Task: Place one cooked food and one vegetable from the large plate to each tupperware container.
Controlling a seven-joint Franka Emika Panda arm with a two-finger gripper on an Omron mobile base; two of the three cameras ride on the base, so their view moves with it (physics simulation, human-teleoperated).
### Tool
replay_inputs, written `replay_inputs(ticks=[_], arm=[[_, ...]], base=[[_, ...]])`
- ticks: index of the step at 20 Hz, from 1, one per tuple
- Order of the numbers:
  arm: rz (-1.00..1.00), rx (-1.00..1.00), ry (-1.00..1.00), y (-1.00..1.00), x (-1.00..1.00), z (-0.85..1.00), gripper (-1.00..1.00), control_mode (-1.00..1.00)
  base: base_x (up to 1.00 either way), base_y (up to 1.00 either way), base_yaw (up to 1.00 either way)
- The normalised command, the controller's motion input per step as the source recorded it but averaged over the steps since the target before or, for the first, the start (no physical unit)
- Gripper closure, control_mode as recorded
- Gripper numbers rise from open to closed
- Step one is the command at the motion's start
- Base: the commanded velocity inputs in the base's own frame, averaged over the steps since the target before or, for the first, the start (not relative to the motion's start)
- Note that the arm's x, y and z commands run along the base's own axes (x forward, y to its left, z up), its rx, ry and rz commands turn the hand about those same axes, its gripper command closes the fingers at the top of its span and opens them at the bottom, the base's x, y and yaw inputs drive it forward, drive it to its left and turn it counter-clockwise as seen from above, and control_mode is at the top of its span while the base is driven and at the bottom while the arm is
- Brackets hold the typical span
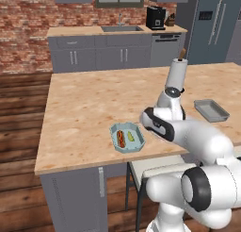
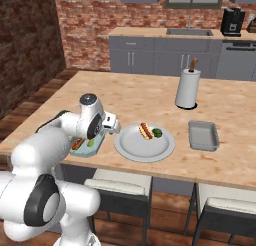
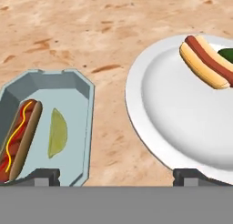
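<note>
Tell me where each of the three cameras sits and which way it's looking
Left base view: behind the arm's left, facing the counter; arm lower right; light blue tray, grey tray.
Right base view: behind its right; arm lower left; large plate, hot dog.
Hand view: on the hand, looking down past open jaws, gripper.
Shared: the blue tray appears in all three; the plate in the right and hand views.

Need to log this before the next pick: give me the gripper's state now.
Gripper: open, holding nothing; one fingertip over the blue tray, the other over the plate's rim.
</note>
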Motion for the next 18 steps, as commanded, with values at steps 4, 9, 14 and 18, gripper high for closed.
replay_inputs(ticks=[4,9,14,18], arm=[[0.11,0.00,0.00,-0.68,0.32,0.00,-1.00,-1.00],[0.16,0.00,0.00,-0.59,0.34,0.00,-1.00,-1.00],[0.12,0.00,0.07,-0.51,0.35,0.03,-1.00,-1.00],[0.08,-0.03,0.04,-0.32,0.43,0.00,-1.00,-1.00]], base=[[0.00,0.00,0.00],[0.00,0.00,0.00],[0.00,0.00,0.00],[0.00,0.00,0.00]])
